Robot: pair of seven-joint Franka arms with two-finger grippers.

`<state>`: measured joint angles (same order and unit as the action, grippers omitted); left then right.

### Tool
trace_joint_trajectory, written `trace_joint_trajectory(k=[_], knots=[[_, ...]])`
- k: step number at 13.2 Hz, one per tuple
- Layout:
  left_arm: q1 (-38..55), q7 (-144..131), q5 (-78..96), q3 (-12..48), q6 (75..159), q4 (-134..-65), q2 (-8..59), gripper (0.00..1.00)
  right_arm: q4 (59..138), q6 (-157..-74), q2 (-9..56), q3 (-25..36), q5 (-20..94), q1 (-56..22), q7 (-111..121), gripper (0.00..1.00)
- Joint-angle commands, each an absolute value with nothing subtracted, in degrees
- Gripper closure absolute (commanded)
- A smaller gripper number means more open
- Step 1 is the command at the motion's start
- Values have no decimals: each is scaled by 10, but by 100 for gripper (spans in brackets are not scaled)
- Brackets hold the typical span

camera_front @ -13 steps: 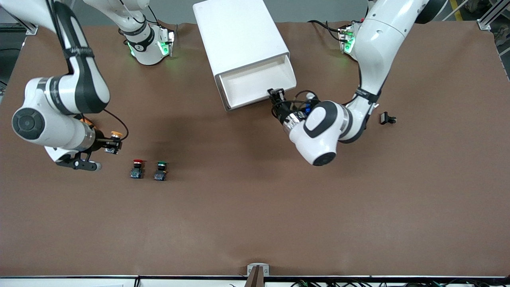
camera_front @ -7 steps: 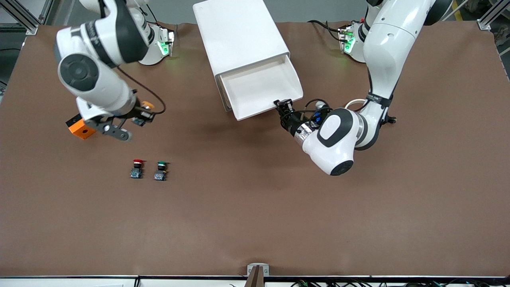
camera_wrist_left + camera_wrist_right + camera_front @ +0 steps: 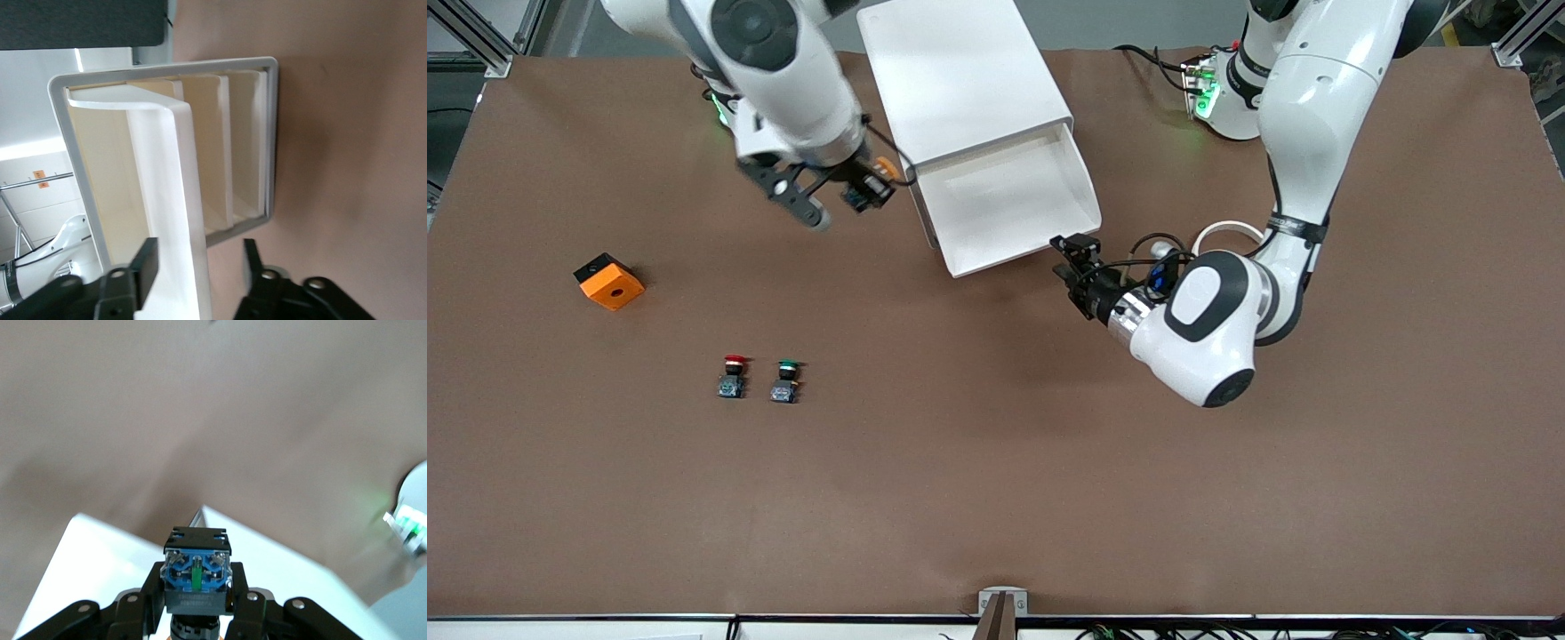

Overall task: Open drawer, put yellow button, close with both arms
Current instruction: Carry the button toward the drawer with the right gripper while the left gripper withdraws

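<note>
The drawer (image 3: 1005, 191) stands pulled out of the white cabinet (image 3: 960, 80), its white tray bare. My right gripper (image 3: 867, 188) is shut on the yellow button (image 3: 884, 168) and holds it in the air beside the cabinet, toward the right arm's end. In the right wrist view the button's blue base (image 3: 197, 572) sits between the fingers (image 3: 147, 597), over the cabinet's white top. My left gripper (image 3: 1074, 253) is open, just off the drawer's front corner. In the left wrist view its jaws (image 3: 197, 267) stand apart on either side of the drawer's front (image 3: 163, 187).
A red-capped button (image 3: 733, 376) and a green-capped button (image 3: 785, 380) stand side by side, nearer to the front camera. An orange block (image 3: 609, 282) lies toward the right arm's end. The three lower drawers (image 3: 220, 147) are shut.
My right arm has carried the yellow button from the right arm's end of the table to beside the cabinet. The left gripper pulled the drawer farther out, then backed slightly off its front.
</note>
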<state>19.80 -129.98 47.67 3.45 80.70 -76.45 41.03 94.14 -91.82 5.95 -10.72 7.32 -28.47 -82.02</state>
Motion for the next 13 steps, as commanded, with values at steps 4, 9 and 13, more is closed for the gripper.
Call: trace_joint_trajectory(k=[4, 9, 13], knots=[[200, -1188, 460, -99, 802, -688, 407, 0, 853, -966, 156, -98, 111, -358, -1024, 59], [207, -893, 383, -249, 816, -687, 394, 0, 851, -1032, 201, -98, 111, -381, -1056, 60], [219, -728, 213, -257, 867, -688, 347, 0, 851, -1049, 223, -98, 109, -382, -1056, 60]])
